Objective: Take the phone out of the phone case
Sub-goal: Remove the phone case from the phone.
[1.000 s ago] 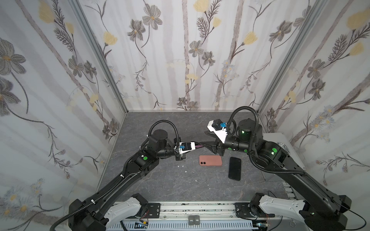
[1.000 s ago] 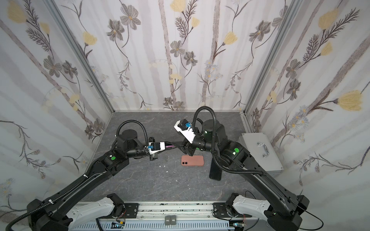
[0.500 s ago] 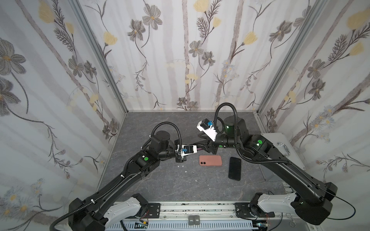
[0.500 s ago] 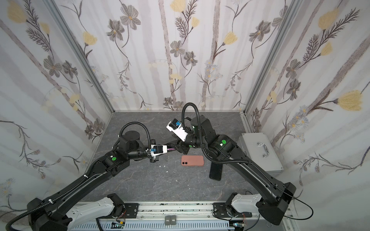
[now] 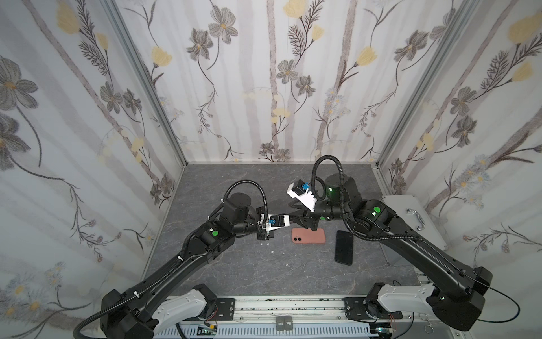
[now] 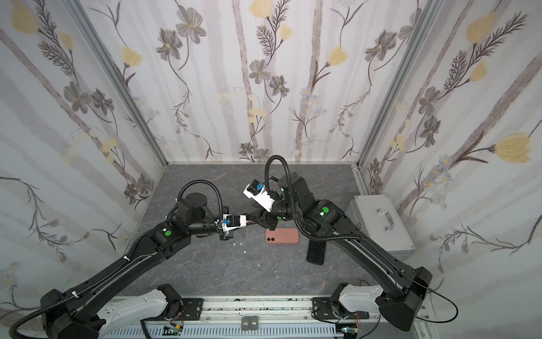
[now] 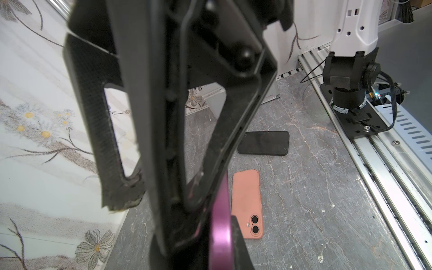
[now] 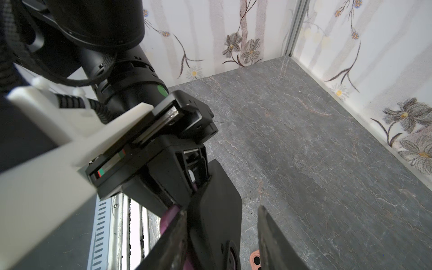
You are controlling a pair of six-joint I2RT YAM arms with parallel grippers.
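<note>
The left gripper [image 6: 245,223] is clamped on the purple phone [image 7: 219,222], clear of the table. The phone's long axis points straight at the right gripper [image 6: 258,219], whose part-open jaws straddle its black case [image 8: 215,205].

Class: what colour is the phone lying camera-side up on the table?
Salmon pink phone with two black lenses; clearest in the left wrist view.
</note>
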